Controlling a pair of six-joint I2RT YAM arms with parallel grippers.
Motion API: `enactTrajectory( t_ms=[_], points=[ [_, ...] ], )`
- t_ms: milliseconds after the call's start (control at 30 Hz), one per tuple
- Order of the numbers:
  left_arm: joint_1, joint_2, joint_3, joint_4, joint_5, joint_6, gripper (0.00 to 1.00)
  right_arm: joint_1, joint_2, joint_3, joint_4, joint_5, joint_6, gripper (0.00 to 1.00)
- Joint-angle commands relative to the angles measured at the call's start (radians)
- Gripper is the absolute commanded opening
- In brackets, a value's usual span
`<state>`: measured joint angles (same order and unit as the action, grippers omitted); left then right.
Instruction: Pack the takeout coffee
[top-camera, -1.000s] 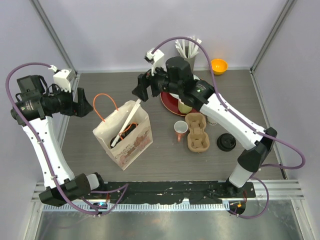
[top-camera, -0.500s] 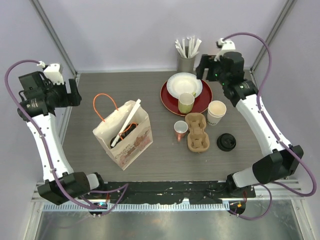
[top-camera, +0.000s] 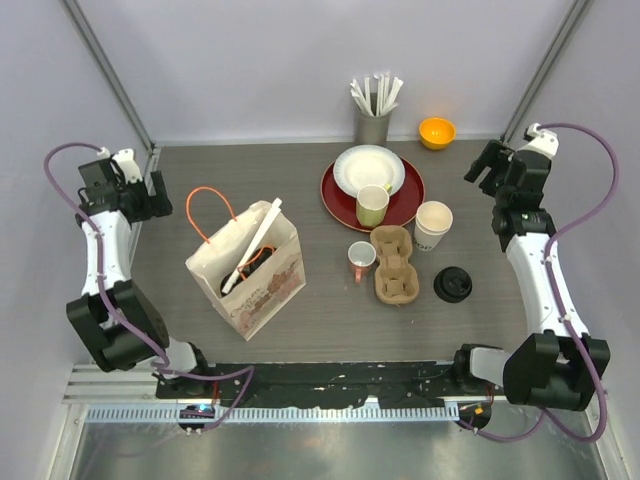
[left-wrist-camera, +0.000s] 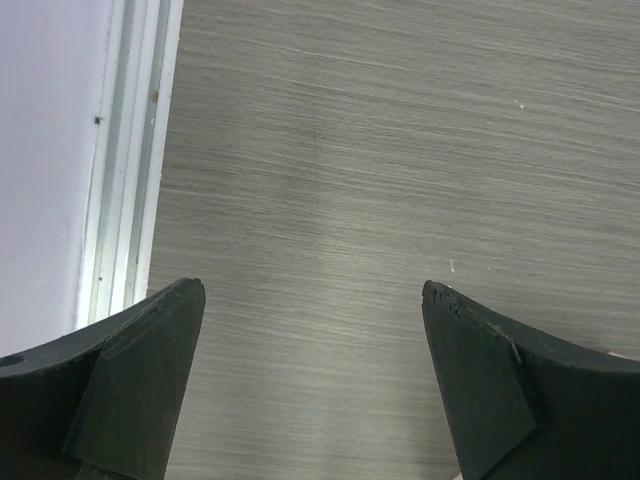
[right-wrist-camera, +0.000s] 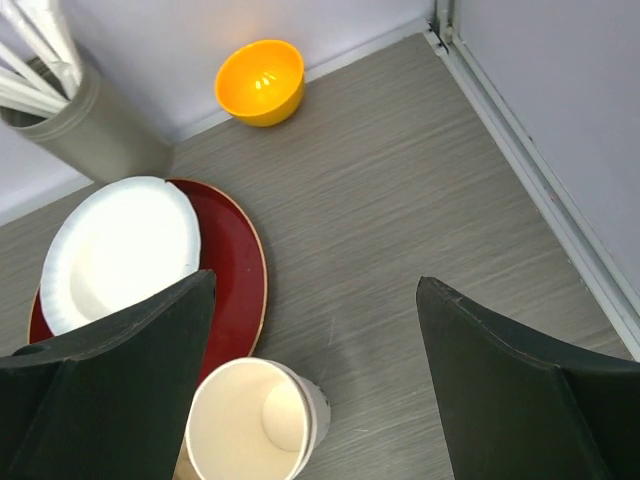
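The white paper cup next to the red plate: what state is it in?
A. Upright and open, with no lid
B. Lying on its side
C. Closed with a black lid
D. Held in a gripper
A: the paper cup stands upright with its mouth uncovered and its inside showing, while a black lid lies apart from it on the table.

Right claw (top-camera: 487, 165) swung from bag (top-camera: 262, 285) to right edge; left claw (top-camera: 158, 197) withdrew

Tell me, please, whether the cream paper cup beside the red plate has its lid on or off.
Off: the cream paper cup shows its empty inside, and a round black plastic lid lies apart on the grey table.
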<state>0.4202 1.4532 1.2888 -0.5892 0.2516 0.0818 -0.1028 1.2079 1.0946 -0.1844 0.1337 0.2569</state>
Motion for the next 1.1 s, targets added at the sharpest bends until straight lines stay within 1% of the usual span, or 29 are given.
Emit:
enactTrajectory(
  t_ms=[0,33,100,167,200,233,333,367,400,433,500,667,700,833,933,1067],
  points=[
    [0.003,-0.004,-0.087,0.245,-0.018,-0.027,0.98,-0.021,-0.057,-0.088,0.141,0.042,0.036,0.87],
    [0.003,-0.007,-0.109,0.279,-0.024,-0.031,1.00,-0.021,-0.062,-0.119,0.151,0.055,0.027,0.87],
    [0.003,-0.026,-0.189,0.391,-0.049,-0.034,1.00,-0.021,-0.094,-0.175,0.180,0.073,0.013,0.87],
    [0.005,-0.043,-0.284,0.475,-0.057,-0.034,1.00,-0.021,-0.128,-0.231,0.276,0.078,-0.013,0.87],
    [0.005,-0.068,-0.317,0.577,-0.058,-0.039,1.00,-0.021,-0.145,-0.293,0.310,0.080,-0.018,0.87],
    [0.003,-0.076,-0.380,0.624,-0.054,-0.048,1.00,-0.021,-0.181,-0.326,0.344,0.089,-0.030,0.87],
    [0.003,-0.105,-0.485,0.787,-0.014,-0.066,1.00,-0.021,-0.223,-0.436,0.485,0.116,-0.057,0.87],
    [0.003,-0.109,-0.509,0.820,-0.005,-0.071,1.00,-0.021,-0.231,-0.458,0.505,0.121,-0.062,0.87],
    [0.002,-0.109,-0.531,0.891,0.000,-0.077,1.00,-0.021,-0.237,-0.504,0.525,0.127,-0.067,0.87],
    [0.000,-0.109,-0.571,0.922,-0.002,-0.076,1.00,-0.021,-0.245,-0.525,0.572,0.129,-0.073,0.87],
    [-0.008,-0.105,-0.617,0.995,-0.012,-0.109,1.00,-0.021,-0.252,-0.583,0.611,0.127,-0.077,0.87],
    [-0.041,-0.071,-0.674,1.094,-0.090,-0.139,1.00,-0.021,-0.278,-0.683,0.729,0.116,-0.094,0.87],
    [-0.043,-0.076,-0.669,1.071,-0.095,-0.143,1.00,-0.021,-0.284,-0.714,0.744,0.115,-0.102,0.87],
    [-0.055,-0.099,-0.710,1.135,-0.091,-0.157,1.00,-0.021,-0.309,-0.791,0.841,0.103,-0.119,0.86],
    [-0.072,-0.123,-0.744,1.172,-0.097,-0.177,1.00,-0.021,-0.321,-0.823,0.862,0.098,-0.119,0.87],
    [-0.098,-0.157,-0.781,1.204,-0.090,-0.157,1.00,-0.021,-0.330,-0.842,0.870,0.089,-0.120,0.86]
  ],
)
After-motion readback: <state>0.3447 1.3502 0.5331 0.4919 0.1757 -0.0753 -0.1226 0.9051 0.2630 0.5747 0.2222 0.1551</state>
